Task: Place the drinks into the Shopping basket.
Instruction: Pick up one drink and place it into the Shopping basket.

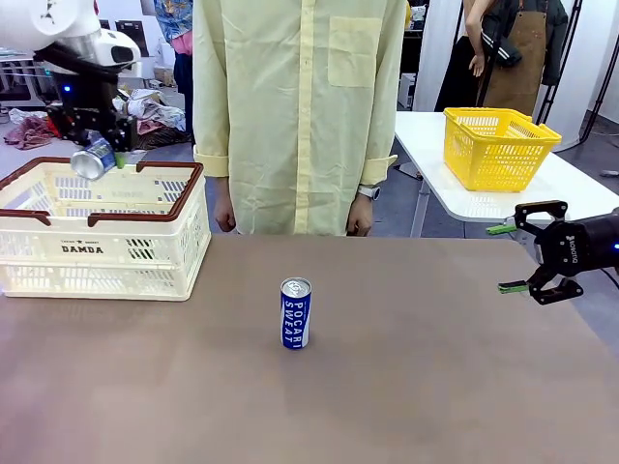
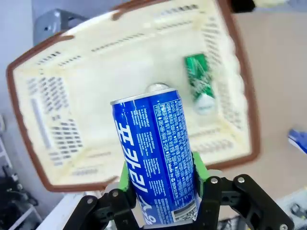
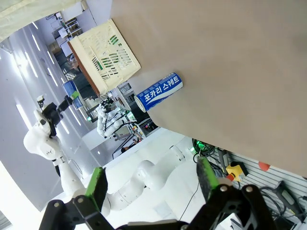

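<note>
Blue can is hanging tilted, pinched by the left gripper over the far-left basket, right gripper gaping empty, so a drop is risking bonking the green can inside.

My front camera sits fixed on the robot's side and looks across the surface to its far edge, with the basket left and the standing can in the middle. My left wrist camera looks steeply down into the basket, close behind the held can. My right wrist camera, rolled sideways, looks low along the surface from farther off; it shares the standing can and the basket with the front view
</note>
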Controlling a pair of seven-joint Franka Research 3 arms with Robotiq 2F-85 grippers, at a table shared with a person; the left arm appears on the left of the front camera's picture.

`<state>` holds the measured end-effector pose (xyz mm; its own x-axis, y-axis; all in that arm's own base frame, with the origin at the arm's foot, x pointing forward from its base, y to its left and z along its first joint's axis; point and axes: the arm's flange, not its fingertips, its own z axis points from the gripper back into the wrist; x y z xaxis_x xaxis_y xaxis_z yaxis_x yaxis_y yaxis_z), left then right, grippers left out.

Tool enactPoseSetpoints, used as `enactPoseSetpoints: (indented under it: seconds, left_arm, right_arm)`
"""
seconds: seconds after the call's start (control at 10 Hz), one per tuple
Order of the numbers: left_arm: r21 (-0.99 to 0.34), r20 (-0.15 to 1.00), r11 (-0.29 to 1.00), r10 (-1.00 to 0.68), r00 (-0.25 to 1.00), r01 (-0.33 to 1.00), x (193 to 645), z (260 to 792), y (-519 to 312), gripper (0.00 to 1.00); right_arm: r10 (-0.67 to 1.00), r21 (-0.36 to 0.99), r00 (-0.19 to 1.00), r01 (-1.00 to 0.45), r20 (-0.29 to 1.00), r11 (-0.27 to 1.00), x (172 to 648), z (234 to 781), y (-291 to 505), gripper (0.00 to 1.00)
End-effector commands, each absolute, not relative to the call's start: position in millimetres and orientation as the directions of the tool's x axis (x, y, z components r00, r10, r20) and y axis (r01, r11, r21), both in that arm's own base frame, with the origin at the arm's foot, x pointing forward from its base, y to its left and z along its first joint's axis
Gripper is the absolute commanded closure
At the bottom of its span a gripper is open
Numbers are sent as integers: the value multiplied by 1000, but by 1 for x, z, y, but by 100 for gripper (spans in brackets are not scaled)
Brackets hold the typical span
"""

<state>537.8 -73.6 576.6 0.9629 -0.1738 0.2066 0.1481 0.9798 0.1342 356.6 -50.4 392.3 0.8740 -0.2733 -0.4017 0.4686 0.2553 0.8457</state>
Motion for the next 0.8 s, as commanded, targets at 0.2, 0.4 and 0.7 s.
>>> enactPoseSetpoints:
  seconds: [0.2, 0.4, 0.7]
  left_arm:
    - [337, 271, 941, -134, 953, 36, 556, 558, -24, 100]
    - [256, 235, 965, -126, 964, 64, 564, 553, -23, 100]
    - [256, 235, 965, -126, 964, 64, 564, 553, -23, 100]
  right_arm:
    - [-274, 839, 868, 481, -415, 255, 356, 397, -51, 0]
    - [-274, 839, 868, 481, -415, 255, 356, 397, -51, 0]
    - [-274, 839, 868, 481, -415, 255, 356, 397, -51, 0]
